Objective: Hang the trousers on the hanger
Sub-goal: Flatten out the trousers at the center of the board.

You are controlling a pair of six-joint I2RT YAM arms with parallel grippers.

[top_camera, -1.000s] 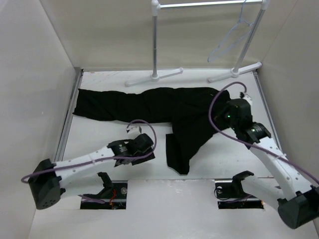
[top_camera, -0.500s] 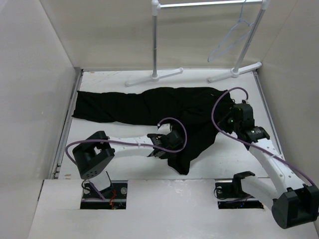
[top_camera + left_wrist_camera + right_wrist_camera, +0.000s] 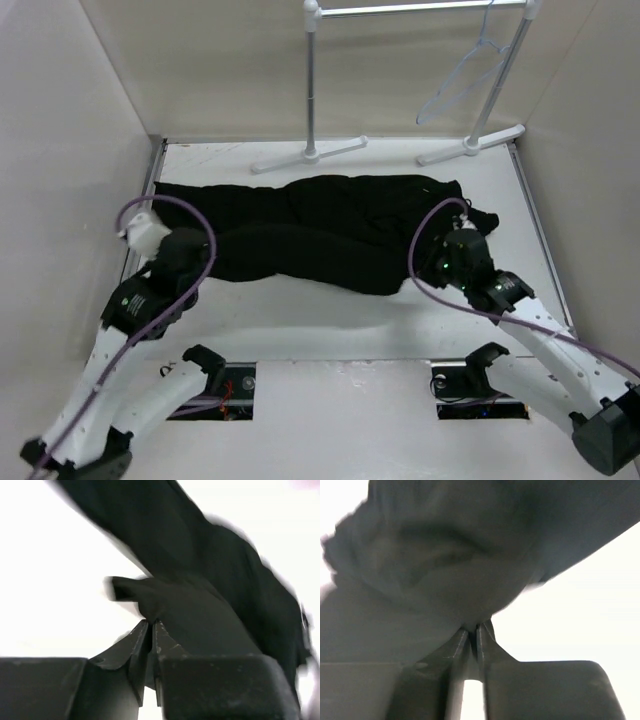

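The black trousers (image 3: 320, 225) lie stretched across the table, both legs pointing left and the waist at the right. My left gripper (image 3: 205, 262) is at the end of the near leg. In the left wrist view it (image 3: 151, 623) is shut, with a fold of the trousers (image 3: 210, 580) pinched at its tips. My right gripper (image 3: 432, 262) sits at the waist end. Its jaws (image 3: 474, 628) are closed on a bunch of the trousers (image 3: 445, 555). The pale hanger (image 3: 455, 85) hangs from the rail at the back right, away from both grippers.
A white garment rack (image 3: 312, 80) stands at the back, its feet (image 3: 310, 155) spread on the table just behind the trousers. Beige walls close in the left, right and back. Two cut-outs with the arm bases sit at the near edge.
My left arm has swung from the table's middle to the left and its gripper has shut, dragging the near leg out alongside the other one. The right gripper has shifted slightly nearer.
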